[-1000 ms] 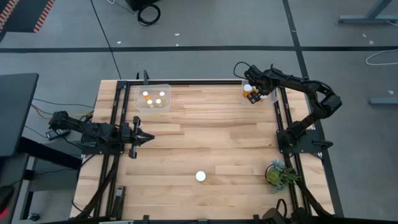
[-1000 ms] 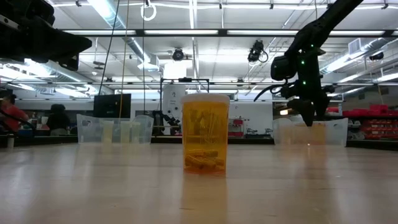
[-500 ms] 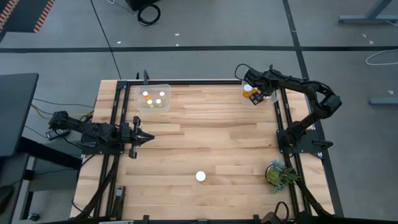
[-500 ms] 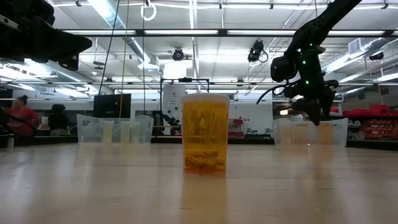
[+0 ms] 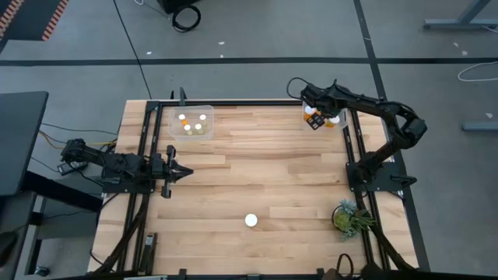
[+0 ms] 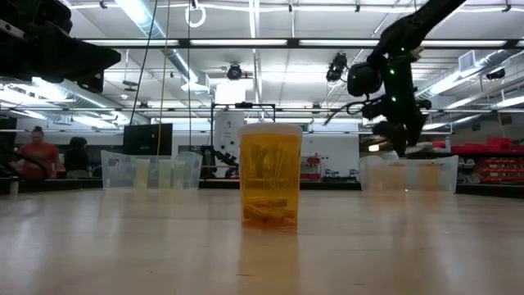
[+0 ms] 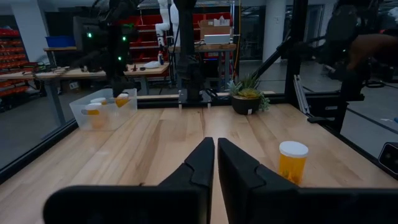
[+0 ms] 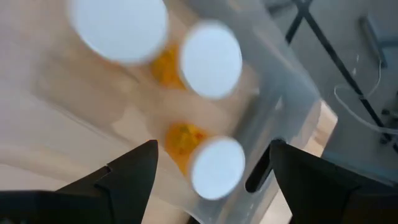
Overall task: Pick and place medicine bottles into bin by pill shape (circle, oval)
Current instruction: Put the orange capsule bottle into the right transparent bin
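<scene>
— How do the right gripper's (image 8: 205,180) fingers (image 8: 134,174) stand?
— Spread wide, gripping nothing, above the right bin (image 5: 336,118), where three white-capped bottles (image 8: 210,163) stand.
— And the left gripper (image 7: 215,163)?
— Fingers pressed together, empty, at the table's (image 5: 257,171) left edge. One bottle (image 5: 250,220) stands alone near the front; others sit in the left bin (image 5: 192,122).

The right end effector (image 5: 311,114) has risen above the bin (image 5: 336,118)

Green plant (image 5: 348,215) sits at the bench's (image 5: 264,171) near right corner, a dark cable coil (image 5: 186,16) lies on the floor beyond (a person (image 6: 37,151) far behind).
</scene>
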You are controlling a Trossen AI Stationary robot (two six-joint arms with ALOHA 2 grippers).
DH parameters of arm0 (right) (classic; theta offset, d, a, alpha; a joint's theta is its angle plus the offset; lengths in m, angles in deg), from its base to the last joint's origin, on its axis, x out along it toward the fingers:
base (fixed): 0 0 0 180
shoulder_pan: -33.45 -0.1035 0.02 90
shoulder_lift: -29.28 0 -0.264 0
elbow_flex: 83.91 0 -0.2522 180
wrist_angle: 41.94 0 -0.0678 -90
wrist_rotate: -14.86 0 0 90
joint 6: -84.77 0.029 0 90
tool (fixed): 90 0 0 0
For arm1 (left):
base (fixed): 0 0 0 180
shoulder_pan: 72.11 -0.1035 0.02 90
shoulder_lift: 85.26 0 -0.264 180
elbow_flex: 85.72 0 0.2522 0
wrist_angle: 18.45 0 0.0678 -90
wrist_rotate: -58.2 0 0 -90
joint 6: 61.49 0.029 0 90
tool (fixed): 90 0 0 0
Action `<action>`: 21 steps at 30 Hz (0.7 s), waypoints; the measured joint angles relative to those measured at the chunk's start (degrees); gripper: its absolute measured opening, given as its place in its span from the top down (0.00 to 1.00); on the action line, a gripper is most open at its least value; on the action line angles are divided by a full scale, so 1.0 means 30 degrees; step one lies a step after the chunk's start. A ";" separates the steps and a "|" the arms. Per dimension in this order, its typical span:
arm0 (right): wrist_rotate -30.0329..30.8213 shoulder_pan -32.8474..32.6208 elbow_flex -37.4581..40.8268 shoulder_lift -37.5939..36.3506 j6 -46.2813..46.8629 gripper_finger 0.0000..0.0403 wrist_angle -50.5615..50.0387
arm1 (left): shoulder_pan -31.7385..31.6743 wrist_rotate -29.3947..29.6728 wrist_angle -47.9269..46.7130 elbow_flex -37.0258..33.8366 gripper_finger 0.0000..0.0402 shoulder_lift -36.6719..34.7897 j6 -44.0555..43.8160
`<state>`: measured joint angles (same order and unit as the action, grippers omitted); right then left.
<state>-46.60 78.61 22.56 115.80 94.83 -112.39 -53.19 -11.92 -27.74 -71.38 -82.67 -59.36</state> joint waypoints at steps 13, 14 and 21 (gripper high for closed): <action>-0.4953 -0.3727 -0.2201 -0.0007 -0.2975 0.22 0.3606 | 0.0000 0.0000 0.0000 0.0005 0.94 0.0000 -0.0007; -0.5811 -0.4053 -0.2201 -0.0007 -0.3210 0.22 0.4198 | 0.0007 0.0000 0.0000 -0.0002 0.94 0.0000 0.0000; -0.8766 -0.6627 -0.2194 -0.0007 -0.4208 0.22 0.6193 | 0.0000 0.0000 0.0000 0.0003 0.93 0.0000 -0.0007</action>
<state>-72.90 58.73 15.98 115.77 82.21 -93.81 -53.19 -11.92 -27.74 -71.37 -82.67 -59.38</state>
